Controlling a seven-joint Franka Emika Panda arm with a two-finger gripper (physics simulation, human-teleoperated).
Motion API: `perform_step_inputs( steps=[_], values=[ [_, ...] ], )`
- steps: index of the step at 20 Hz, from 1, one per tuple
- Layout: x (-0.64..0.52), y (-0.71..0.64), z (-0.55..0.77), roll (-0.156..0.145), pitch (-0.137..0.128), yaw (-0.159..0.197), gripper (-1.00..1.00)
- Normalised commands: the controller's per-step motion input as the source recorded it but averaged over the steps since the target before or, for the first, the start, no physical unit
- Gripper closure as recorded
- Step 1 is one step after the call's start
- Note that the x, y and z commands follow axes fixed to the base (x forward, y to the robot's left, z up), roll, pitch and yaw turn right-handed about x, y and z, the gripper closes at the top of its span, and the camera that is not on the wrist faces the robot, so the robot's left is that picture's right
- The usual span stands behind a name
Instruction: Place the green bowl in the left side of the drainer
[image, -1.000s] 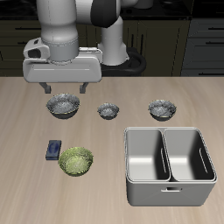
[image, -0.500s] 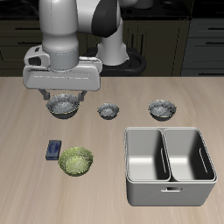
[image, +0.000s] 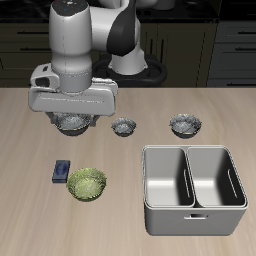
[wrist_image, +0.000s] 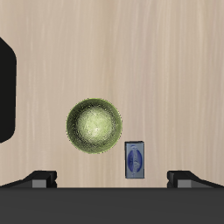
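Observation:
The green bowl (image: 87, 184) is small, round and yellow-green. It sits upright on the table near the front edge and also shows in the wrist view (wrist_image: 95, 125). The drainer (image: 148, 182), a light-grey tub with a central divider, stands beside it, and both compartments are empty. My gripper (image: 75, 119) hangs open and empty, well above the table and farther back than the green bowl. In the wrist view the gripper (wrist_image: 112, 179) has its fingertips (wrist_image: 42, 178) spread wide, with the bowl below and a little ahead of them.
A small blue block (image: 62, 172) lies right beside the green bowl, and also shows in the wrist view (wrist_image: 134, 159). Three grey-silver patterned bowls (image: 123, 126) stand in a row farther back; my hand partly hides one of them (image: 72, 124).
My gripper has come lower, closer to the green bowl. It stays open. Nothing on the table has moved.

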Motion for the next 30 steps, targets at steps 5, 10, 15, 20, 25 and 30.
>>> perform_step_inputs(
  steps=[5, 10, 15, 20, 25, 30],
  values=[
    [0.03, 0.07, -0.22, 0.014, 0.013, -0.011, -1.00],
    [-0.02, 0.18, -0.21, 0.016, 0.007, 0.009, -1.00],
    [-0.03, 0.11, -0.22, 0.007, 0.010, -0.009, -1.00],
    [0.01, 0.03, -0.22, -0.012, -0.005, 0.001, -1.00],
    [0.00, -0.07, -0.25, -0.027, 0.009, -0.005, -1.00],
    [0.04, 0.09, -0.15, 0.001, -0.022, 0.014, -1.00]
  ],
)
